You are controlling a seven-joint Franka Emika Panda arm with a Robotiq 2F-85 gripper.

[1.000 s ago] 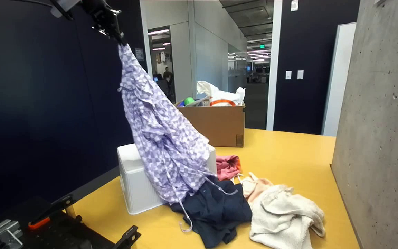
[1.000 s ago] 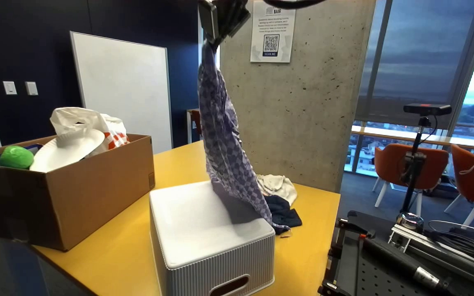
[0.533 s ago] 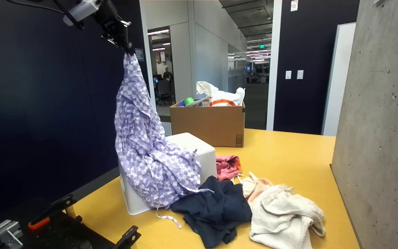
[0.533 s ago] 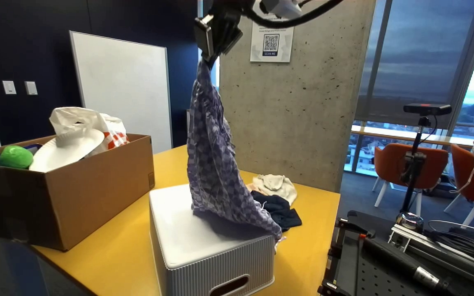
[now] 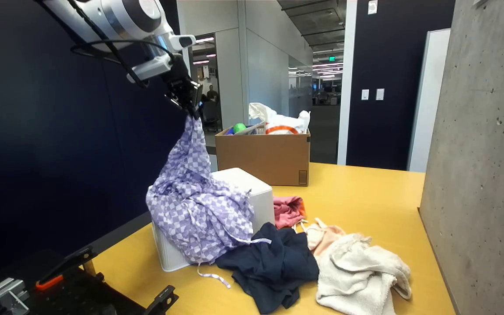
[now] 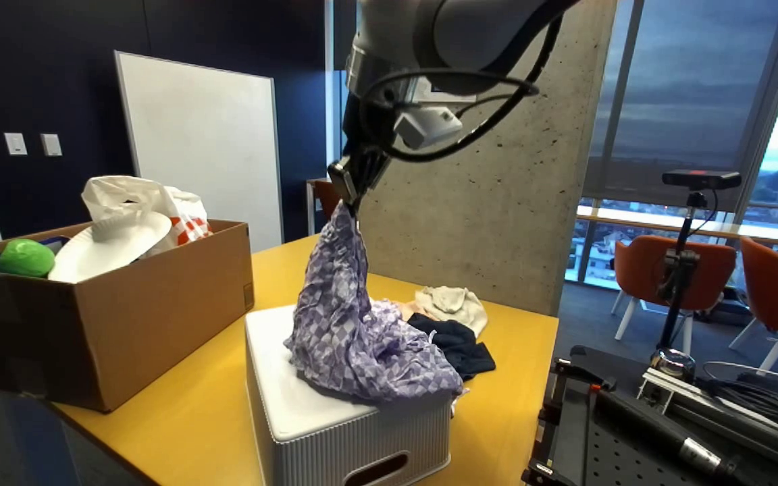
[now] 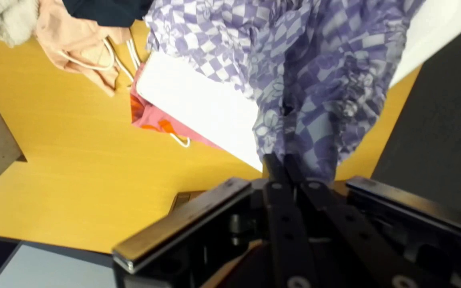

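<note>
Sinking lower in both exterior views, the gripper (image 7: pixel 281 162) brings its load down: the purple checkered cloth (image 5: pixel 201 205), drawn taller half a second ago, now slumps in folds over the white box (image 6: pixel 288 398), so more of its weight seems to rest there and less hangs. And its fingers (image 7: pixel 273 170)? Nearly together, nipping a gathered peak of that cloth. Just below, one trailing tie (image 5: pixel 256 241) lies on the navy garment (image 5: pixel 274 267). Next come the peach garment (image 7: pixel 78 48) and the cream fleece (image 5: pixel 361 275), with the pink garment (image 5: pixel 288 211) just beside the white box; farther off, the cardboard box (image 5: pixel 263 159) stands on the yellow table (image 5: pixel 365 192), a white bag (image 5: pixel 285 121) rising from it.
</note>
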